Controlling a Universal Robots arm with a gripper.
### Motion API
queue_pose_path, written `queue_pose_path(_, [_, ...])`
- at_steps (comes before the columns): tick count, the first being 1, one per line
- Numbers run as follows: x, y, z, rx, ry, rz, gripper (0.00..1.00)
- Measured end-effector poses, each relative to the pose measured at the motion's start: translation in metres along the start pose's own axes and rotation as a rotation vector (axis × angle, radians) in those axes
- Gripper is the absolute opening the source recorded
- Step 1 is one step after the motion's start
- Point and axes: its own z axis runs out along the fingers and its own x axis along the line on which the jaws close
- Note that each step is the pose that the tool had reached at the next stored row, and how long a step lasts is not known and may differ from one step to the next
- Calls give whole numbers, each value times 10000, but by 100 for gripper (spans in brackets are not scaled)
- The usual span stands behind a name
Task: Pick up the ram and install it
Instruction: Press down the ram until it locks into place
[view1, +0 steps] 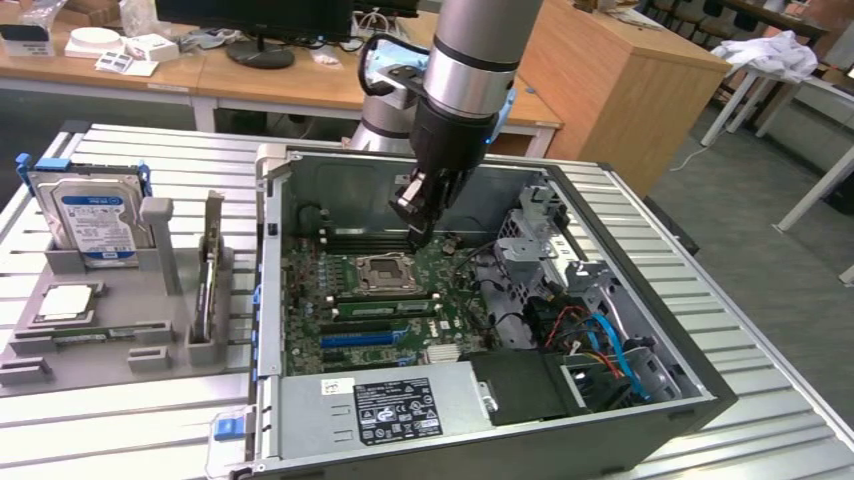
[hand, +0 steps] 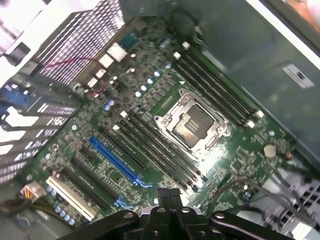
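My gripper (view1: 420, 238) hangs inside the open computer case (view1: 641, 400), above the motherboard (view1: 334, 345) and clear of it. Its fingers (hand: 168, 195) are shut with nothing between them. A narrow green stick that looks like the ram (view1: 387, 307) stands in a memory slot just in front of the square processor socket (view1: 384, 270). The gripper is over that slot group's end (hand: 196, 181) on the exterior view's right. In the wrist view I cannot tell the stick apart from the black slots (hand: 160, 150).
A grey holder (view1: 158, 240) at the exterior view's left carries a hard drive (view1: 94, 215), a silver chip (view1: 64, 302), a thin green strip (view1: 87, 333) and an upright card (view1: 207, 285). The power supply (view1: 400, 405) and cables (view1: 601, 345) crowd the case's near and right parts.
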Motion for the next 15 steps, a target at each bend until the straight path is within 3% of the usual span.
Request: queue_pose_path(15, [0,0,1,72,-74,2599,11])
